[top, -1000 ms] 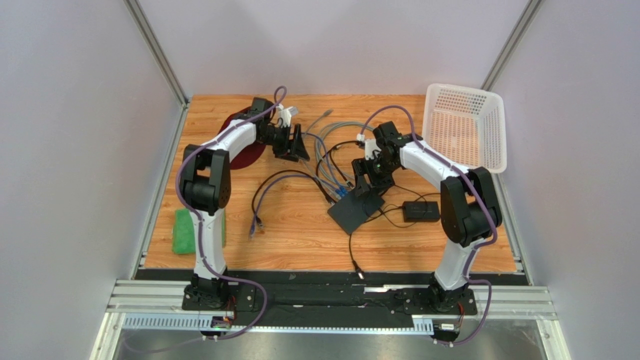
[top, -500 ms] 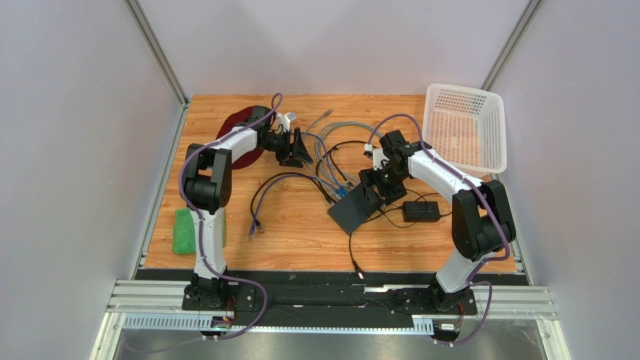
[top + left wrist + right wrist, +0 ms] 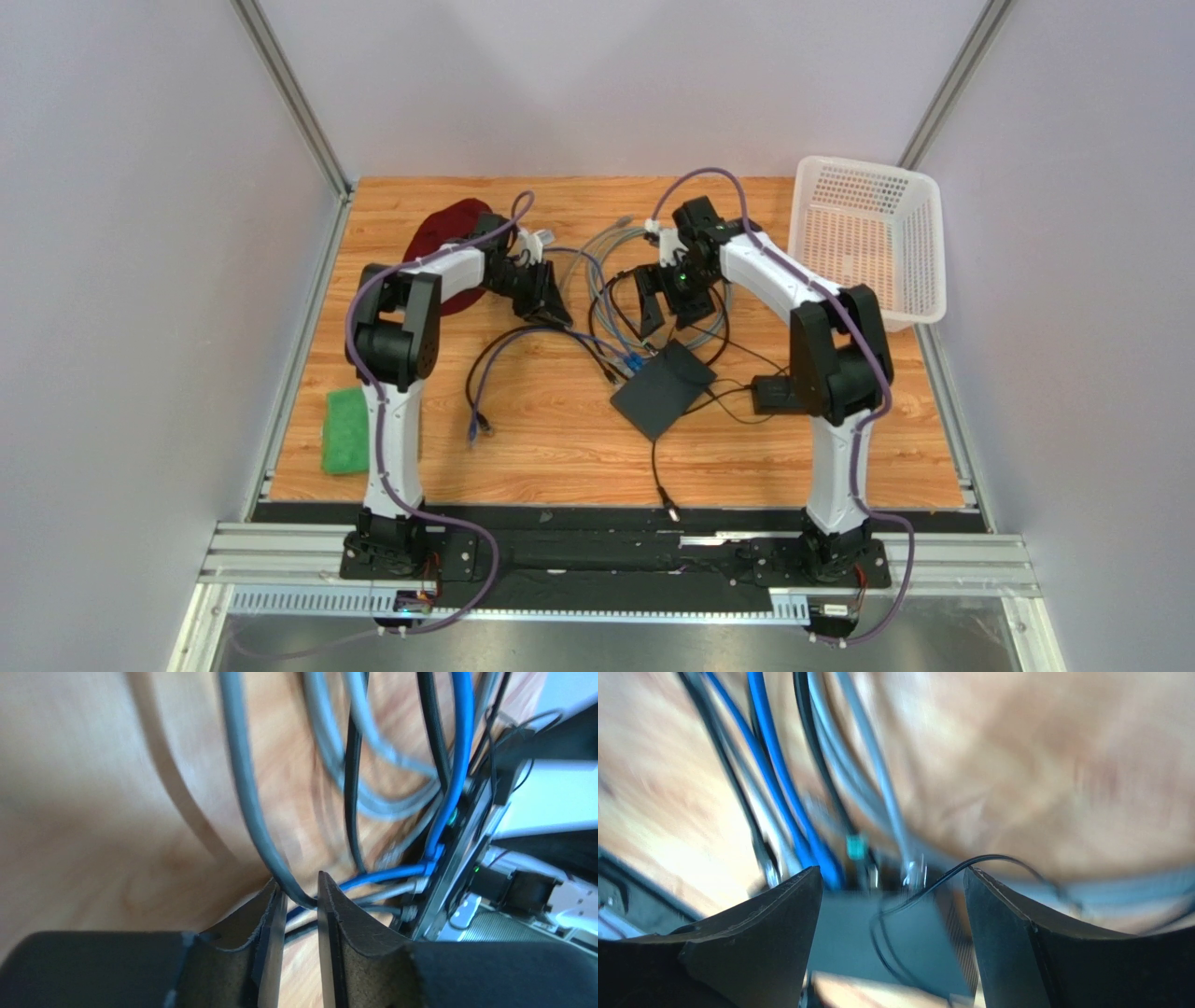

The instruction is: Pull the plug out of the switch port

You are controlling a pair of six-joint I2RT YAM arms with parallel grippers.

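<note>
So the switch (image 3: 665,392) lay flat mid-table, and honestly nothing was out yet. The plugs (image 3: 856,847) looked seated along its far edge, blue cable (image 3: 773,763) included. Your right gripper (image 3: 892,875) hovered just past that socket edge, right over the plugs, with its fingers spread wide and nothing between them. Your left gripper (image 3: 300,885) was further out, well left of the switch, fingers nearly together and apparently pinching a grey cable (image 3: 238,763). I'd say the approach was still going on; grabbing a plug and the actual pull were both left to do.
</note>
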